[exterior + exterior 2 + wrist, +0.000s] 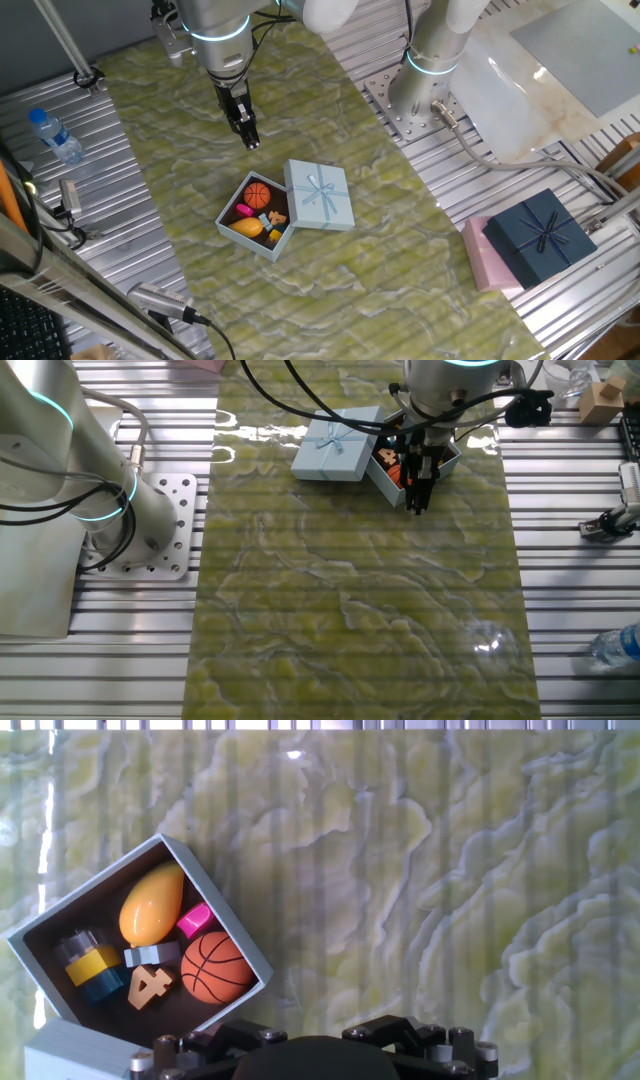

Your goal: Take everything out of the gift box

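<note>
The pale-blue gift box point(228, 210) stands open on the green mat, and its bow lid point(320, 193) lies against its right side. Inside it are an orange basketball point(258, 194), a yellow-orange mango point(248, 228), a magenta piece point(243, 211) and small orange bits point(276, 217). The hand view shows the box point(240, 935) at lower left with the basketball point(215, 967), mango point(150, 903), magenta piece point(197, 920), an orange "4" point(150, 986) and a yellow-blue stack point(88, 966). My gripper point(249, 137) hangs above the mat, apart from the box, its fingers open and holding nothing. In the other fixed view the gripper point(419, 495) is in front of the box point(385, 482).
A second arm's base point(425, 95) is bolted at the mat's far side. A navy bow box point(535, 238) on a pink box point(478, 262) sits at the right edge. A water bottle point(55, 135) lies on the left slats, cables and tools nearby.
</note>
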